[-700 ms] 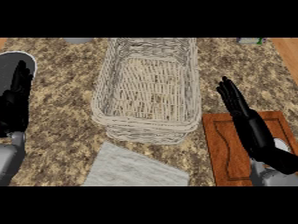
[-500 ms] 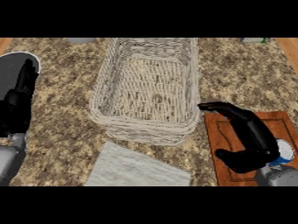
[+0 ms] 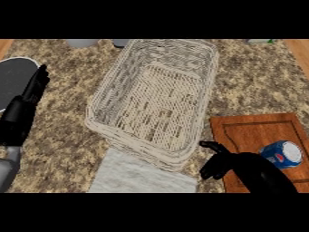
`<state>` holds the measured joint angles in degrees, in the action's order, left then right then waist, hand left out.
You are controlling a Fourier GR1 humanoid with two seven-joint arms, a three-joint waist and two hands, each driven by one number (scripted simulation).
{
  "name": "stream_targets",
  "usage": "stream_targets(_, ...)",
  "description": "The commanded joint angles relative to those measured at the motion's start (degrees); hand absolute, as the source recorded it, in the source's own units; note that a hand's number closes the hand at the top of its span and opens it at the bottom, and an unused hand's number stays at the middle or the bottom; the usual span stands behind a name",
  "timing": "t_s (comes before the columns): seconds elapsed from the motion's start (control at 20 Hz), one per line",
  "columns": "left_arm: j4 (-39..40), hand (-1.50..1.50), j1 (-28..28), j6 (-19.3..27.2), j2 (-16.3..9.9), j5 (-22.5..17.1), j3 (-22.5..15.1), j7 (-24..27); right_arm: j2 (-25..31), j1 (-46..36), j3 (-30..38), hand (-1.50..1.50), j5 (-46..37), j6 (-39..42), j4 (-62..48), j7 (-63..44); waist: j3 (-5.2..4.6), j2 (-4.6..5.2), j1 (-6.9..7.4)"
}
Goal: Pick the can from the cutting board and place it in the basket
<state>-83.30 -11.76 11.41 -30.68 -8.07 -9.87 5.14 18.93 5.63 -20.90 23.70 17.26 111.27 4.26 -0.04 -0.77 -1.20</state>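
So we've got a speckled brown granite counter (image 3: 263,86) with a big pale woven wicker basket (image 3: 207,81) sitting roughly in the middle, long side running away from us, nothing inside it as far as we can see. The blue and white metal can (image 3: 282,154) is on the reddish brown wooden cutting board (image 3: 250,129) at the lower right, lying toward the board's right side, and we're looking at its round end. Our black right hand (image 3: 250,171) comes in from the bottom edge and sits over the board's lower left part, just beside the can but not touching it; the fingers (image 3: 210,168) are curled in toward the basket's near corner and they aren't wrapped around anything. Our black left hand (image 3: 23,113) is over on the left, fingers straight and pointing up the view, resting near the edge with nothing in it. Right behind it there's a dark grey round plate (image 3: 3,84) at the counter's left edge. A light grey folded cloth (image 3: 140,174) lies flat at the bottom, tucked up against the basket's near end, between the two arms. A couple of greyish things poke in along the far edge of the counter, but we can't tell what they are.
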Motion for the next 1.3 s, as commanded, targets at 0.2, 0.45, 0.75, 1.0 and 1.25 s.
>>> stream_targets(0.2, -0.54, 0.0, -0.55, -1.73, -0.82, 0.45, -0.12, -1.04, 13.68, -5.44, 10.21, -1.5, -15.55, -6.31, 16.27, -12.03, -0.27, 0.13, -0.84)
stream_targets(0.45, -1.14, 0.0, -0.32, -1.88, -0.66, 0.55, -0.13, -0.59, 30.69, -13.68, 17.48, -1.5, -19.9, 3.8, 15.05, -20.51, -0.34, 0.44, 1.03)
stream_targets(0.75, -2.53, 0.0, -2.89, -2.56, -0.26, 0.24, -0.51, -3.31, 46.49, -20.75, 16.52, -1.5, -13.71, 23.48, 11.67, -22.28, -0.22, 0.91, 2.63)
stream_targets(1.0, -0.05, 0.0, -4.13, -2.84, 1.04, 1.45, -0.33, -2.44, 52.38, -26.65, 16.82, -1.5, -6.38, 35.09, 5.78, -21.91, -0.11, 1.07, 2.12)
stream_targets(1.25, -4.98, 0.0, 0.74, -3.61, 2.32, 2.16, -0.62, -2.19, 46.64, -30.15, 11.22, -1.5, -14.49, 39.56, 0.45, -22.18, 0.01, 0.94, 2.68)
